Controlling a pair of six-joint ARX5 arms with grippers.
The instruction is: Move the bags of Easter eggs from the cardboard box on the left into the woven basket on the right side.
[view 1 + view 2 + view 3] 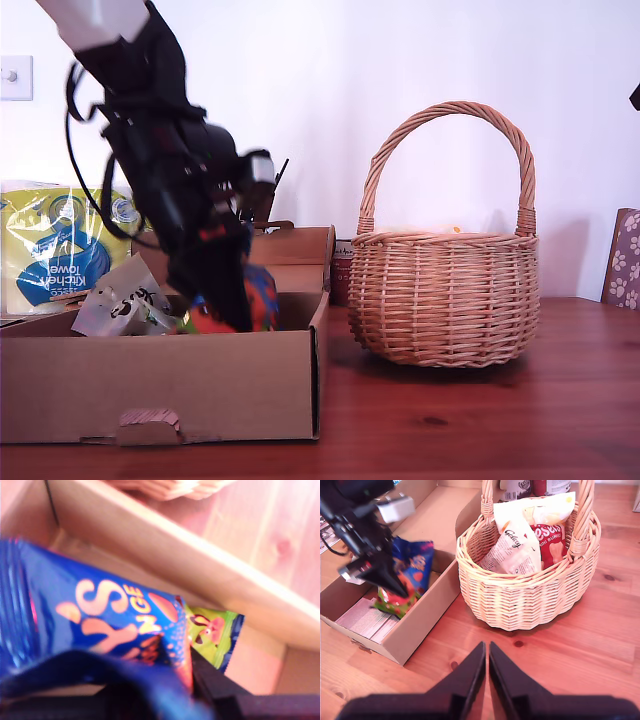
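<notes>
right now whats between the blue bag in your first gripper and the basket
Only the cardboard box's side wall and a short strip of bare table. The second wrist view shows this best: the blue bag is above the box, beside the woven basket.

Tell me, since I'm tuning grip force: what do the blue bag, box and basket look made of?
Blue bag: glossy, crinkly plastic film, going by its sheen and creases. Cardboard box: matte brown corrugated card, with a layered cut edge. Woven basket: tan wicker, its interlaced strands showing, apparently unvarnished.

Glossy crinkled plastic is seen on the blue bag [100,615], matt corrugated card on the cardboard box [160,385], rough wicker on the woven basket [445,300], and polished wood on the table [480,420].
</notes>
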